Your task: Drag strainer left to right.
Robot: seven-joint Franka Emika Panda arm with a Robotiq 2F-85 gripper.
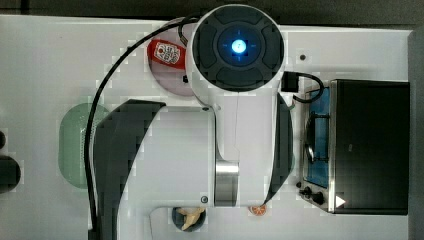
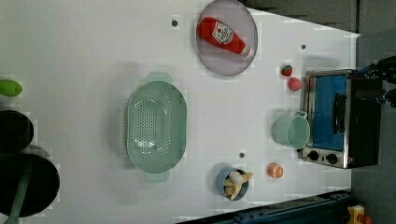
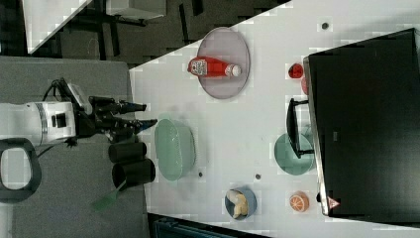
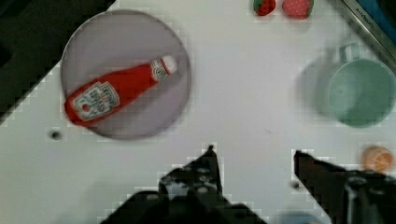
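Gripper (image 4: 254, 156) hung w/ jaws parted roughly halfway-plus & nothing between them; in the wrist view bare white table (image 4: 243, 93) showed through the gap. In the right view it sat at abt 9 o'clock of the strainer (image 2: 156, 125), high above the table & well apart, so prob. staged for a first approach, not yet a drag.

Strainer lay empty, mouth up, on open tabletop in the left view, handles at 12 & 6 o'clock. From it: plate (image 2: 227, 37) w/ ketchup bottle (image 2: 224, 35) lying on it at abt 1 o'clock, cup (image 2: 292, 131) at 3 o'clock just beside the toaster oven (image 2: 343, 119), small blue bowl (image 2: 232, 182) at abt 4 o'clock.

Judgement: the lane toward the cup looked free betw. plate & bowl, prob. why strainer was set there. Hooking a finger over the rim seemed enough for dragging; no lift needed.
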